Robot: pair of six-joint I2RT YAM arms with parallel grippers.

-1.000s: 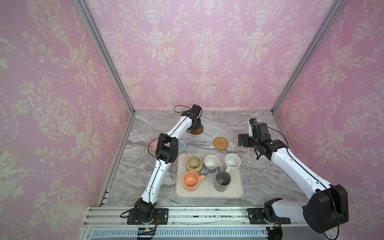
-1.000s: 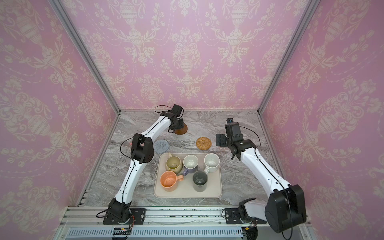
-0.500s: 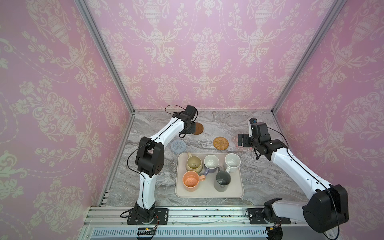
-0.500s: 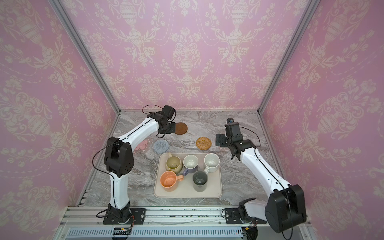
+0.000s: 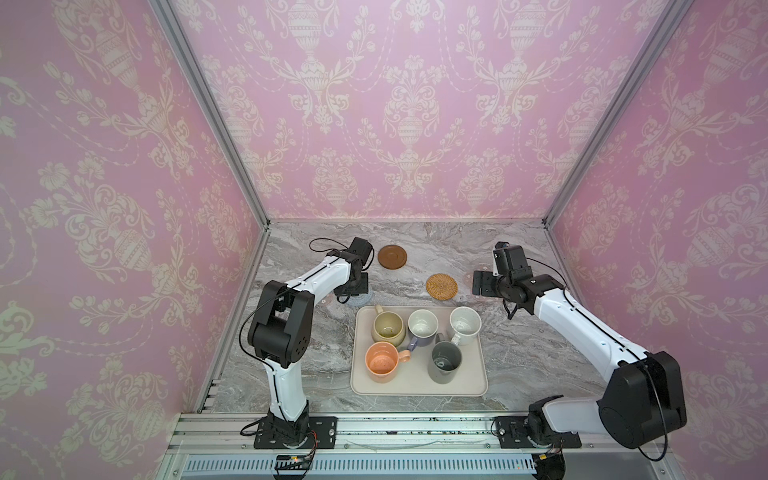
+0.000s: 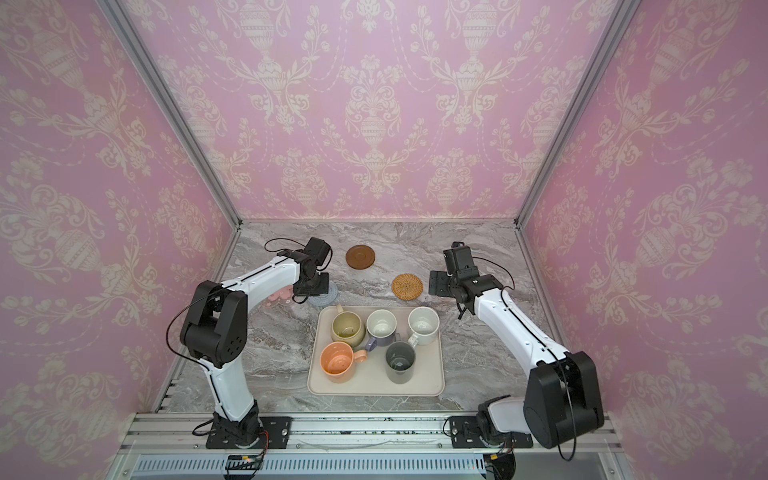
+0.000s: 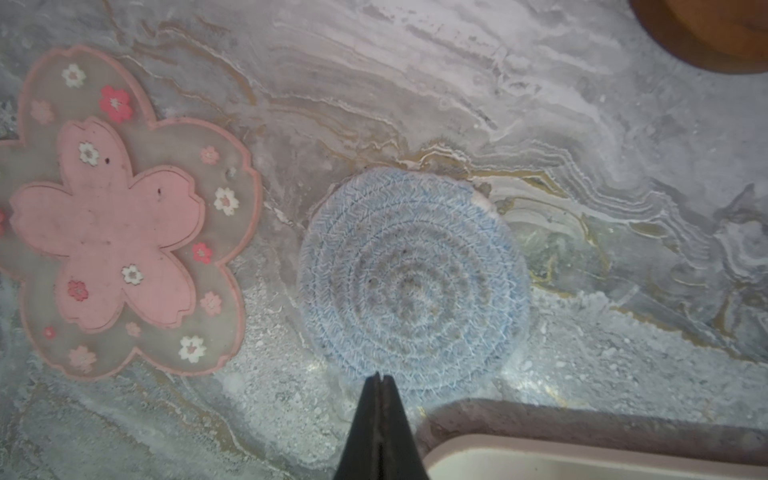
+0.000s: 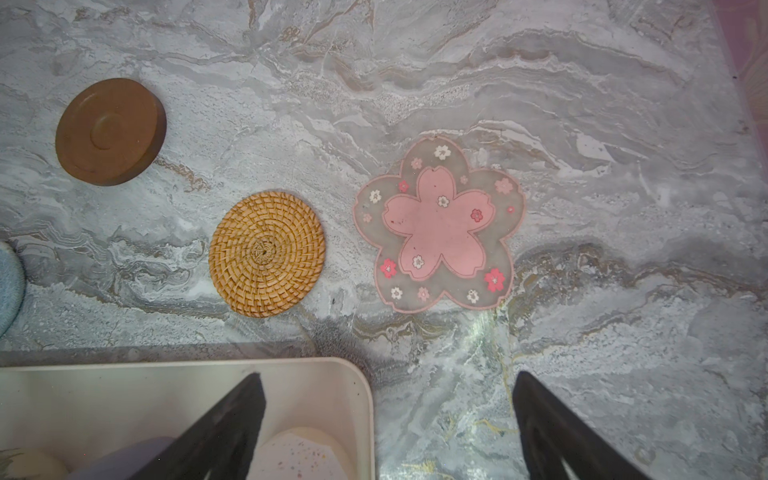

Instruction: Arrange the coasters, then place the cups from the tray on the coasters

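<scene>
Left arm has pulled back from the dark brown disc [image 5: 392, 257], which now lies flat and alone toward the far edge of the bench [image 5: 436, 237]. The left hand [image 7: 380, 376] has come to the blue-grey woven coaster [image 7: 413, 282], just beyond the far-left corner of the tray [image 5: 415, 384]. Its fingers are pressed together with nothing between them, tips over the coaster's near rim; contact cannot be told. Right arm has barely shifted. The right hand [image 8: 388, 376] hangs spread wide and empty above bare bench, off the tray's far-right corner, with the right-side pink flower coaster [image 8: 438, 226] just beyond it. All 5 coasters lie apart from one another in the strip between tray and far edge: the left-side pink flower coaster [image 7: 120, 216] nearest the left edge, then the woven one, the brown disc set further back, the tan rattan coaster [image 5: 441, 286], and the second pink one. All 5 cups are upright on the tray: olive-yellow cup [image 5: 388, 328], lavender cup [image 5: 422, 326], white speckled cup [image 5: 465, 324], peach-orange cup [image 5: 381, 361], dark grey cup [image 5: 445, 361]. Judgement: the brown disc looks placed and the woven coaster is probably next for a nudge or pick. Arranging is nearly done; no cup transfer has begun.
</scene>
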